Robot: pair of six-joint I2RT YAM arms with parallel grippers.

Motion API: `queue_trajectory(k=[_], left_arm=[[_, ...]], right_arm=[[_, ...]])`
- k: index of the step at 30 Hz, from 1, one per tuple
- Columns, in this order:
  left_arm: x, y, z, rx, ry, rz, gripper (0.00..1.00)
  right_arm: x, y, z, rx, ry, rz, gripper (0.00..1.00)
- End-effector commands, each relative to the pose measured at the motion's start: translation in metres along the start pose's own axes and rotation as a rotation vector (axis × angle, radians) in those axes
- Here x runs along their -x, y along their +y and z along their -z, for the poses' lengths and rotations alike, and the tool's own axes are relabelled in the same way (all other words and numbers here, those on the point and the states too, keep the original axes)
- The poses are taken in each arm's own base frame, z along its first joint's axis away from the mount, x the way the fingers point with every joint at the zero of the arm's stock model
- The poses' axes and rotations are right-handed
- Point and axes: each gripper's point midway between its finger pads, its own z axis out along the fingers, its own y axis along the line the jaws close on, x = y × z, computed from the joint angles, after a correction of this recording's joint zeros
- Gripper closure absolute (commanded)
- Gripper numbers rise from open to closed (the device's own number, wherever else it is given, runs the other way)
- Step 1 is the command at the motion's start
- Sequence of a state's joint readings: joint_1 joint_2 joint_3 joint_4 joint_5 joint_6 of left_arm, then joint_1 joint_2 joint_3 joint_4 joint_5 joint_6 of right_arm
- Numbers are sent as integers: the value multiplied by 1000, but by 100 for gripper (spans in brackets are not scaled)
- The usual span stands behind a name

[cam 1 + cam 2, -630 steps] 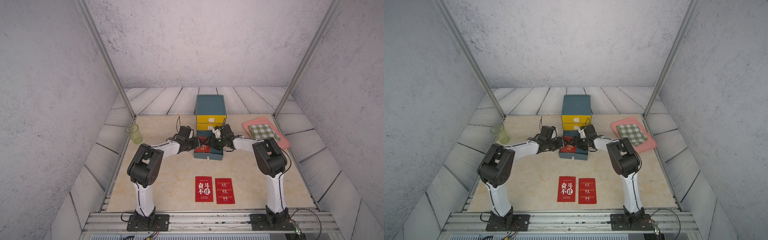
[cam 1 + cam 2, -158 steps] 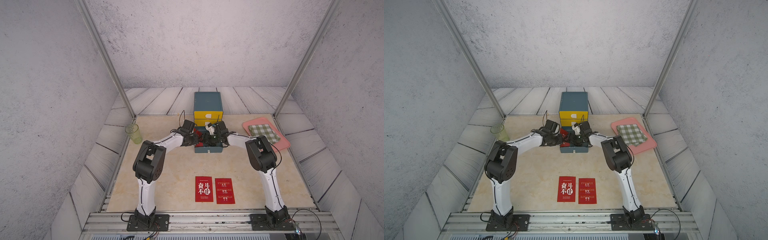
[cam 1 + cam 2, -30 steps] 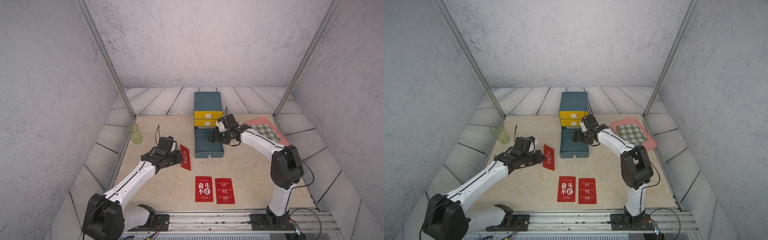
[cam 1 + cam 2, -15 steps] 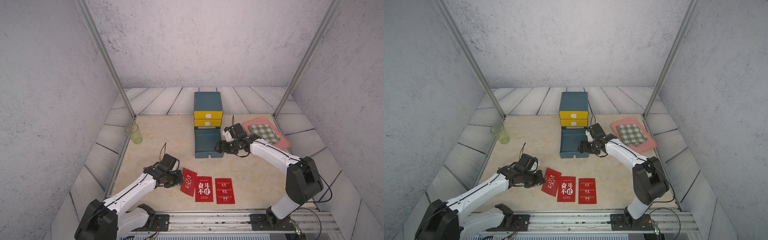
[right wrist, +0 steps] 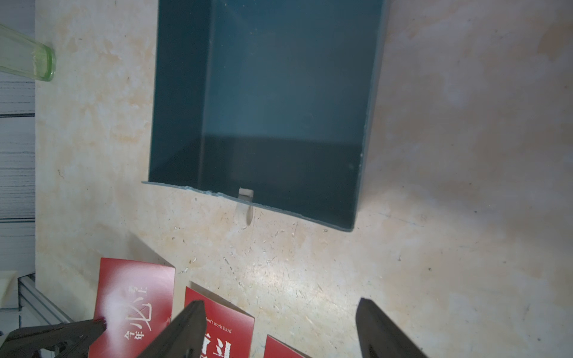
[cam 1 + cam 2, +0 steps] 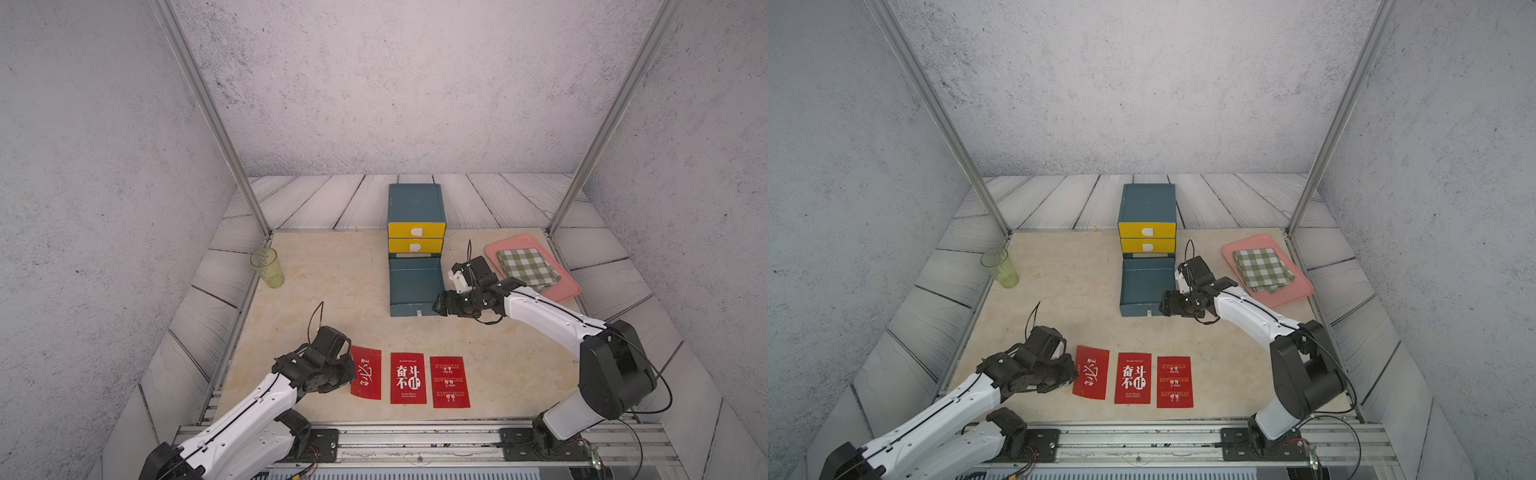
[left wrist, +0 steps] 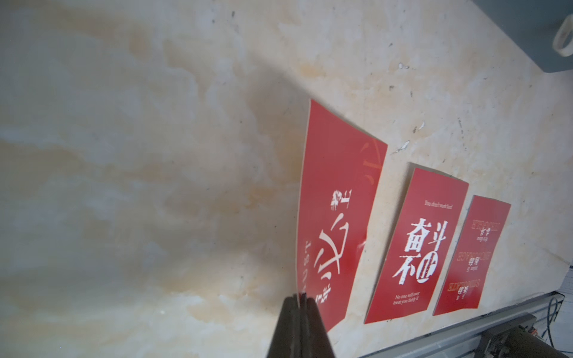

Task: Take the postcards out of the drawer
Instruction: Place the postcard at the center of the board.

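The middle card (image 6: 408, 378) and the right card (image 6: 449, 381) lay flat on the table (image 6: 332, 299), close to the front edge. The left card (image 6: 366, 378) was just beside them. The left gripper (image 7: 299, 300) had its fingers pinched shut on that card's outer edge. In the left wrist view the held edge looked lifted and the other edge seemed to rest on the table, so the card sloped and bent a little.

The cards looked thin, light and a bit bendy. They also looked shiny, so they could slip. A card lying flat would be hard to get under. The best place to hold one was probably a long edge, pinched gently so it did not crease.

Farther back, the drawer (image 5: 279, 93) stood pulled out, and nothing was in it. So all three cards were out, and it seemed that only letting go was left. The right gripper (image 6: 437, 306) was near the drawer's front corner with its fingers wide apart, holding nothing.

Behind the drawer was the cabinet (image 6: 415, 205). A green cup (image 6: 267, 268) stood off to the left. A pink tray (image 6: 561, 291) with a checked cloth (image 6: 525, 266) was on the right.
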State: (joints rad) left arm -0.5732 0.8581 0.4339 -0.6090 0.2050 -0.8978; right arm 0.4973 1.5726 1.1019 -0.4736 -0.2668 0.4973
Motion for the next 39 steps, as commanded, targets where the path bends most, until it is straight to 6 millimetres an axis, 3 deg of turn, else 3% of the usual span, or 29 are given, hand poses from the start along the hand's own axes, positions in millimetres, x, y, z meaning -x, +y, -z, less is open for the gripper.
queue_trajectory(k=[1, 10, 19, 27, 33, 39], left_arm=[[-8, 14, -8, 54, 24, 18, 100], [-11, 18, -13, 112, 83, -47, 100], [-8, 20, -12, 110, 53, -17, 68], [10, 5, 21, 101, -25, -52, 60], [74, -71, 67, -6, -167, -235, 57], [174, -168, 98, -85, -299, -444, 54]], right_arm=[[5, 3, 11, 2, -40, 14, 20], [4, -1, 11, -13, -41, 10, 19], [2, -4, 10, -30, -35, 13, 18], [1, -5, 22, -54, -43, 46, 18], [-15, 0, 18, -75, -63, 96, 18], [-30, 15, -11, -72, -90, 109, 19]])
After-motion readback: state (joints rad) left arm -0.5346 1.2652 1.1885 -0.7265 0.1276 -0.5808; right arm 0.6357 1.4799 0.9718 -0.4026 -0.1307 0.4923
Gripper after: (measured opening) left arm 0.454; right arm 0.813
